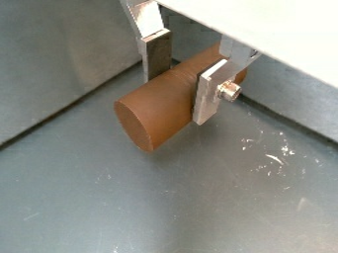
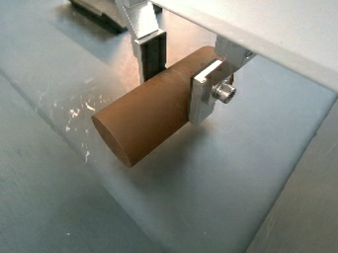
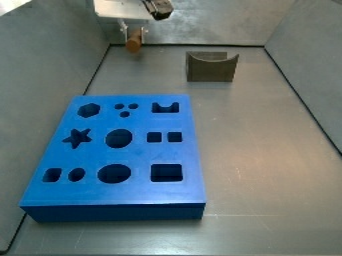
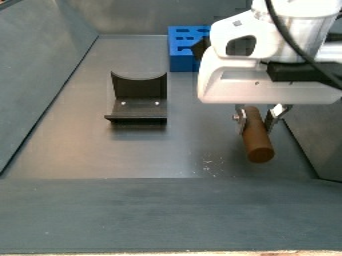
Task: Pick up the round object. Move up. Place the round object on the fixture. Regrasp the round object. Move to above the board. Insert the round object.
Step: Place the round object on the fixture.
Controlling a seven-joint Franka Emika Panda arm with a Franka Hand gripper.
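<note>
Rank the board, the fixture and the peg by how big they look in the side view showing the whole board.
1. Board, by far the largest.
2. Fixture.
3. Peg, held in the gripper; farthest from the camera, so it may look smaller than it is.

Brown round object (image 2: pixel 142 122) clamped between the pincer (image 2: pixel 179 77) plates above grey floor (image 2: pixel 251 198).

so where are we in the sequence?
Done: the gripper has the round object clamped between its jaws, and in a side view it hangs off the floor. In hand: carrying it. Left: the fixture sits empty, and the board has every hole open.
</note>
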